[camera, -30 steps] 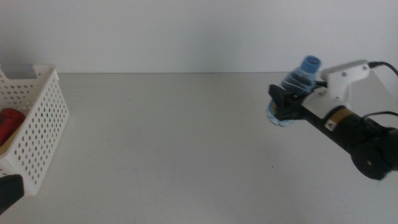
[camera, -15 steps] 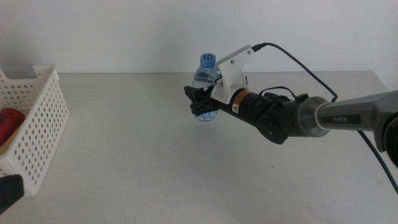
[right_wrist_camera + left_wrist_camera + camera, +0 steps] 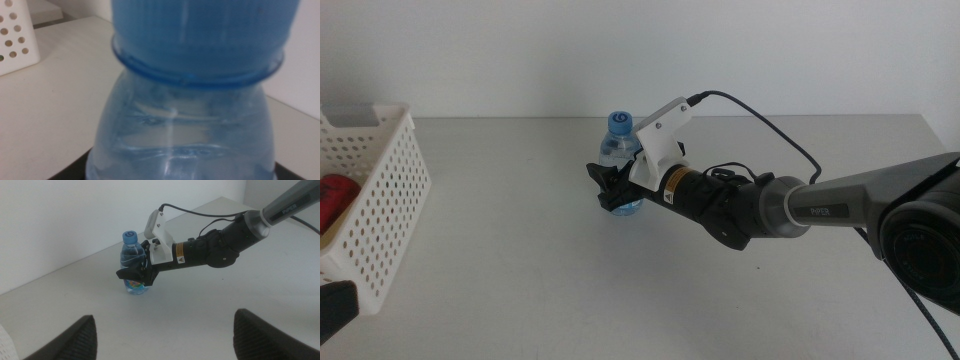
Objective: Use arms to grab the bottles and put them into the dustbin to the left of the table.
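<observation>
Bare grey bench (image 3: 520,290) spreads toward the dustbin (image 3: 380,215) at 9 o'clock; right end effector (image 3: 610,190) is clamped on the upright water bottle (image 3: 618,150); left end effector (image 3: 160,335) waits, spread apart.

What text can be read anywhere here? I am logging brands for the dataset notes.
"PIPER": on the grey forearm of the right arm, middle view and left wrist view.
Yellow sticker behind the right gripper: too small to read.
Colourful label low on the water bottle: blurred, unreadable.
Nothing else legible.
</observation>
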You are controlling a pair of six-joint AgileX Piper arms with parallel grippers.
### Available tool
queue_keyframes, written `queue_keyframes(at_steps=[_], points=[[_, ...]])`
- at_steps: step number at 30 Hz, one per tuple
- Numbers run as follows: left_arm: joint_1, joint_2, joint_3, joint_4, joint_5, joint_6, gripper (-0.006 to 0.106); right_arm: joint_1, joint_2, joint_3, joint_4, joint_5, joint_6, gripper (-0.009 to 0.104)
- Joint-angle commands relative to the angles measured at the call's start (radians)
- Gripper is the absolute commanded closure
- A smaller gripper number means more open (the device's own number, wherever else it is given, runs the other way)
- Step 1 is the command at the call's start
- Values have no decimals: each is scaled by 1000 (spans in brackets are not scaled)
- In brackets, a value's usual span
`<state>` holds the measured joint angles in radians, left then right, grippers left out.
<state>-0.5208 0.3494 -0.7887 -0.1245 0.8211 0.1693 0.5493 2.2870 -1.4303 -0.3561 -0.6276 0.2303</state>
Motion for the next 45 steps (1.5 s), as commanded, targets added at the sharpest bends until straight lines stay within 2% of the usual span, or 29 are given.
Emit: queue_keyframes(at_steps=[1, 4, 5, 11, 15, 21, 28, 31, 35, 42, 44, 45], points=[[-7, 16, -24, -9, -74, -14, 7, 8, -78, -40, 15, -119, -14, 96], [-7, 16, -24, -9, -74, -14, 7, 9, -78, -40, 16, -118, -14, 95], [-7, 16, -24, -9, -74, -14, 7, 9, -78, -40, 13, -81, -14, 70], [-7, 16, -24, -9, -74, -14, 7, 9, -82, -38, 12, -34, -5, 26], [-7, 16, -24, -9, -74, -14, 7, 9, -116, -38, -13, 51, 33, 10], [-7, 16, -24, -9, -74, -14, 7, 9, -223, -2, -94, 268, 183, 10], [-7, 16, -24, -9, -74, -14, 7, 9, -442, 233, -207, 269, 357, 16], [-7, 16, -24, -9, -74, -14, 7, 9, -557, 363, -278, 270, 428, 18], [-7, 16, -24, -9, -74, -14, 7, 9, -715, 507, -388, 270, 545, 21], [-7, 16, -24, -9, -74, -14, 7, 9, -965, 650, -621, 274, 814, 24], [-7, 16, -24, -9, -74, -14, 7, 9, -1014, 677, -643, 275, 854, 24], [-7, 16, -24, -9, -74, -14, 7, 9, -1041, 692, -617, 286, 858, 24]])
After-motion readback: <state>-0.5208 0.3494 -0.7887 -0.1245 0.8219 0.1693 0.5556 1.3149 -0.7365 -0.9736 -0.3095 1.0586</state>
